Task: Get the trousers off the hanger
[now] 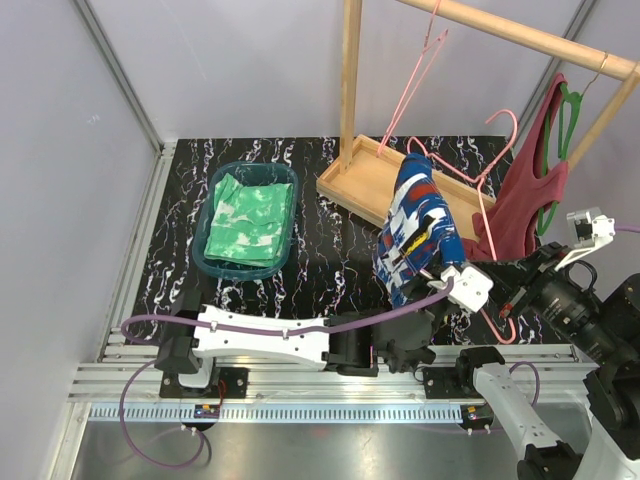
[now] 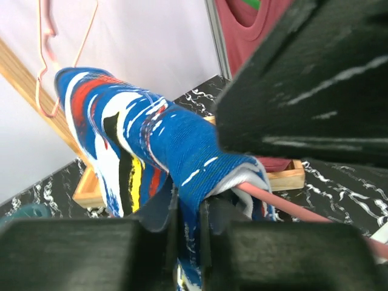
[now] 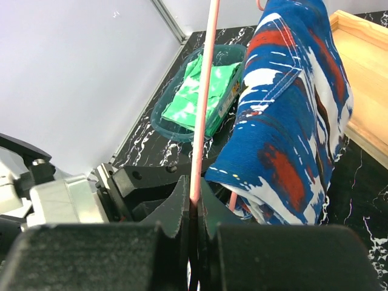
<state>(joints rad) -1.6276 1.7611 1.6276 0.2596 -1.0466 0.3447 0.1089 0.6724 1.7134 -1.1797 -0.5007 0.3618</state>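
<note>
The blue trousers (image 1: 415,225) with red, white and yellow patches hang folded over a pink hanger (image 1: 480,190) above the table's right half. My left gripper (image 1: 438,284) is at their lower edge; in the left wrist view it (image 2: 189,224) is shut on a fold of the blue cloth (image 2: 157,139), right beside the hanger's pink wire (image 2: 285,203). My right gripper (image 1: 512,302) is shut on the hanger's wire (image 3: 205,91), with the blue trousers (image 3: 291,121) hanging just to the right of it (image 3: 194,212). The green and white trousers (image 1: 250,215) lie folded in a basket.
A teal basket (image 1: 208,215) sits at the left middle of the table. A wooden rack's base (image 1: 365,180) stands at the back. From its rail hang a maroon tank top (image 1: 530,190) and a bare pink hanger (image 1: 425,70). Walls close off the left and back.
</note>
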